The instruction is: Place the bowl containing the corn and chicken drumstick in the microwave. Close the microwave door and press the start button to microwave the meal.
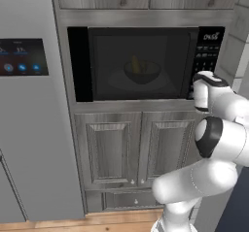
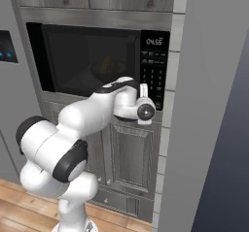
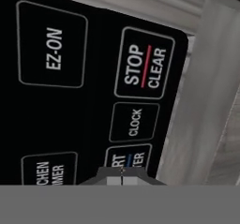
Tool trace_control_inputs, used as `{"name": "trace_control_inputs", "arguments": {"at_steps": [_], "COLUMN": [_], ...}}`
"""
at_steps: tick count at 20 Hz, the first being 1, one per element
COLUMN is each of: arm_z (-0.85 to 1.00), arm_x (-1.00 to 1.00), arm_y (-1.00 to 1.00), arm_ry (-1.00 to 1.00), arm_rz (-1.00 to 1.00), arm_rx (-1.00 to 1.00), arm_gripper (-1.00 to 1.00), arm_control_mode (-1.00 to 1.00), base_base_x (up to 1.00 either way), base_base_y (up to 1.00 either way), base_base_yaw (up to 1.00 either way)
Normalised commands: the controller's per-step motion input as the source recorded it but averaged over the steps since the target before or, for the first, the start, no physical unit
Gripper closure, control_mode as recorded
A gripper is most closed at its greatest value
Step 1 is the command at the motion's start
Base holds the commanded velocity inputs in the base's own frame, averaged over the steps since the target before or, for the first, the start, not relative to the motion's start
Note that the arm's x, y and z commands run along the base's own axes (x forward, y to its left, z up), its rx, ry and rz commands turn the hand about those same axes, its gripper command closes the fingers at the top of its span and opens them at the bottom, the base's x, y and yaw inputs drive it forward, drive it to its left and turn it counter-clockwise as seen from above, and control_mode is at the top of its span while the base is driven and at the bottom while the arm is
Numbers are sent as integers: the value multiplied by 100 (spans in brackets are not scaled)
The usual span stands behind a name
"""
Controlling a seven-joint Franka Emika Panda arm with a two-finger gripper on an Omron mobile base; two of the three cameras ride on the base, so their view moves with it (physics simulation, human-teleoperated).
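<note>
Bowl (image 1: 141,71) with corn (image 1: 135,64) sits inside the microwave (image 1: 146,63); microwave door (image 1: 138,63) is closed. My tool (image 3: 122,174), clenched and empty, is at the start button (image 3: 127,160); pressing it remains.

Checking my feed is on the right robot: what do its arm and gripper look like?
A glossy white arm of rounded segments with dark bands at the joints, a round dark cap at the wrist. In the hand view the gripper shows two small light-grey finger tips. No cables or markings visible.

Glossy white rounded arm (image 2: 82,117), dark joint bands
</note>
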Motion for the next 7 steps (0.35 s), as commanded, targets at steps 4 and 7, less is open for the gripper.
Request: {"name": "trace_control_inputs", "arguments": {"at_steps": [4, 7], "arm_z": [-6, -9], "arm_x": [48, 55], "arm_y": [-9, -9], "arm_ry": [-1, 0], "arm_rz": [0, 0], "arm_rx": [1, 2], "arm_gripper": [100, 100], "arm_control_mode": [-100, -100], "base_base_x": [0, 0], "base_base_y": [0, 0], "base_base_yaw": [0, 0]}}
